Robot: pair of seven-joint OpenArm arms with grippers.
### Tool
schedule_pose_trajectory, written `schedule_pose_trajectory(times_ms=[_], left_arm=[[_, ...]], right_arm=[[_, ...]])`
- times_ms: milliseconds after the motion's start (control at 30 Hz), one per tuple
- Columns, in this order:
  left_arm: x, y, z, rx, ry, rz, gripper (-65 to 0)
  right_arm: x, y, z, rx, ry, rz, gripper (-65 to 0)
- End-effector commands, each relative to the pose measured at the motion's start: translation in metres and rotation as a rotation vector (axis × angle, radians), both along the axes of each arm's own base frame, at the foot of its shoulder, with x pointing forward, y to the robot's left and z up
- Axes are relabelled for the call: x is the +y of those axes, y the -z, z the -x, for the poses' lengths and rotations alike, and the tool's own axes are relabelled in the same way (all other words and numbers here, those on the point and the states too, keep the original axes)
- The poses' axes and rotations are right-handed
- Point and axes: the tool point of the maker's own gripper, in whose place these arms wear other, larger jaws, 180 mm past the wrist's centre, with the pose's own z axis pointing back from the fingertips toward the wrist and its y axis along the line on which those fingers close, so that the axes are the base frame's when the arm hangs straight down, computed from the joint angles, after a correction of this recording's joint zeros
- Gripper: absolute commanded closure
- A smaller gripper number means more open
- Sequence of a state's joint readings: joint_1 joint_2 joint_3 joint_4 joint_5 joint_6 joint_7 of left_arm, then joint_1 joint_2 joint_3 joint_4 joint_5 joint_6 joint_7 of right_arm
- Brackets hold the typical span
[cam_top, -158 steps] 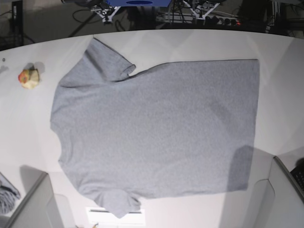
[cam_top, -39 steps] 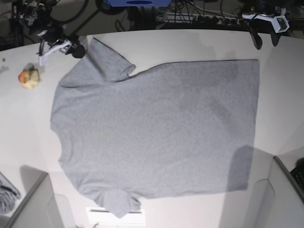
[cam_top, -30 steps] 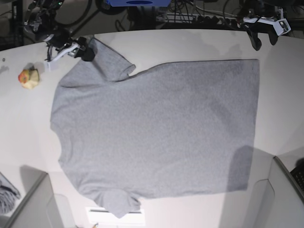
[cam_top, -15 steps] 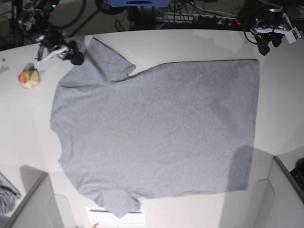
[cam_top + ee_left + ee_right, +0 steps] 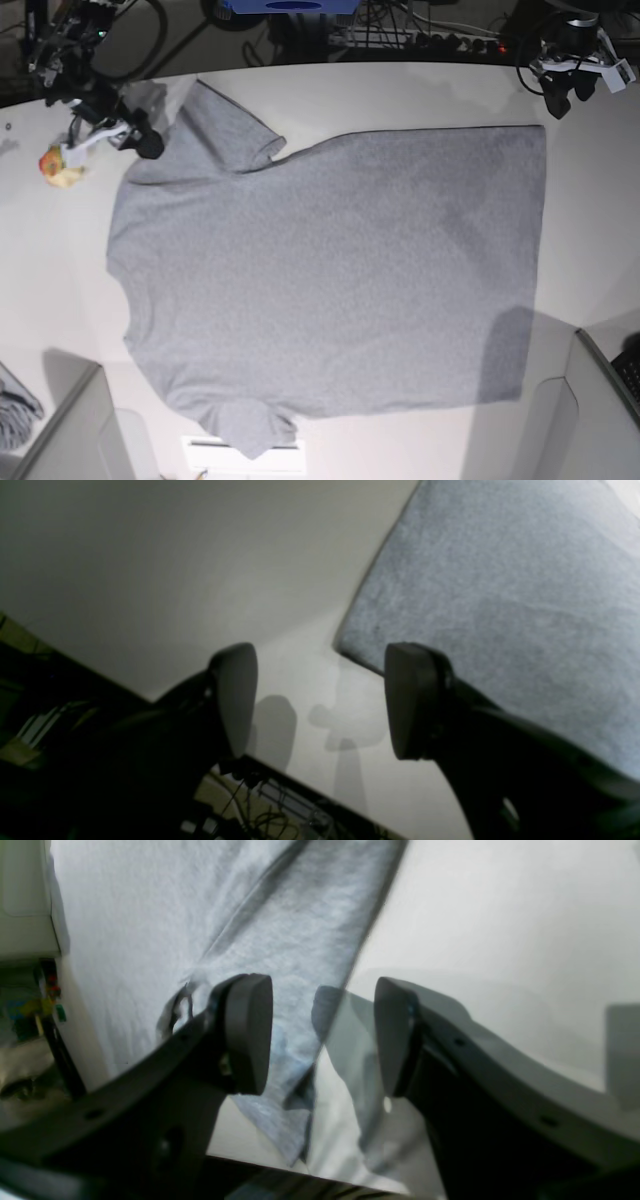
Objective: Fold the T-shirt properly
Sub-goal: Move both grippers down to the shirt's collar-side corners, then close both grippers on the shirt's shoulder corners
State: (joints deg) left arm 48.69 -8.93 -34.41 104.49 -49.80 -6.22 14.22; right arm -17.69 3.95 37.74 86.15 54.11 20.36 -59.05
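one shirt: t-shirt [image 5: 330, 270], heather grey, plain side up, spread flat across middle of white table [image 5: 400, 90]; collar end toward base view's left, hem toward its right.
hem edge: straight, running down base view's right side; top hem corner near far right of table, seen in left wrist view just ahead of the pads.
far sleeve: pointing toward table's far edge at upper left, small fold where it meets the body.
near sleeve: at bottom left, close to table's near edge.
open room, far side: bare strip of table between shirt's long upper edge and dark back edge.
open room, right: bare table beyond hem, narrowing at a grey box corner lower right.
open room, left: bare table beside shoulder line, holding one small yellow-and-red toy [image 5: 60, 165].
two claws: left gripper [image 5: 320, 700] above table near top hem corner, jaws spread, nothing between them, apart from cloth.
second claw: right gripper [image 5: 322, 1032] over outer edge of far sleeve, jaws spread, sleeve edge visible in the gap, not pinched.
other cloth: one striped grey scrap [image 5: 15, 410] at lower left corner.
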Motion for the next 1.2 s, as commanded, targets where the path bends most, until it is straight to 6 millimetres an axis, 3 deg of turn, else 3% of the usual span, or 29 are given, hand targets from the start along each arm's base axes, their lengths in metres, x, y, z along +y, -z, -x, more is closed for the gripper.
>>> schedule_pose_trajectory(times_ms=[0, 133, 333, 400, 500, 700, 867, 1167], left_arm=[[0.003, -0.009, -0.005, -0.032, 0.003, -0.013, -39.0], [0.004, -0.006, -0.007, -0.036, -0.002, -0.007, -39.0], [0.005, 0.004, -0.007, -0.041, -0.041, 0.017, -39.0], [0.005, 0.008, -0.007, -0.039, -0.052, 0.026, -39.0], [-0.001, 0.014, -0.010, -0.043, -0.058, 0.051, -39.0], [-0.018, 0.032, -0.021, 0.006, -0.046, 0.148, -38.3], [-0.006, 0.056, -0.016, 0.049, -0.133, 0.216, -38.2], [-0.012, 0.063, -0.039, 0.040, -0.131, 0.282, -38.2]], right_arm=[[0.013, 0.016, 0.018, 0.104, -0.061, 0.002, -31.4], [0.026, 0.021, 0.019, 0.118, -0.086, -0.020, -31.4], [0.017, 0.020, 0.020, 0.115, -0.062, -0.011, -30.3], [0.012, 0.019, 0.020, 0.114, -0.047, -0.007, -23.0], [0.014, 0.019, 0.020, 0.114, -0.054, -0.007, 0.0], [0.015, 0.019, 0.020, 0.118, -0.059, -0.010, 0.0], [0.013, 0.019, 0.020, 0.121, -0.056, -0.008, 0.0], [0.013, 0.019, 0.019, 0.116, -0.055, -0.005, 0.0]])
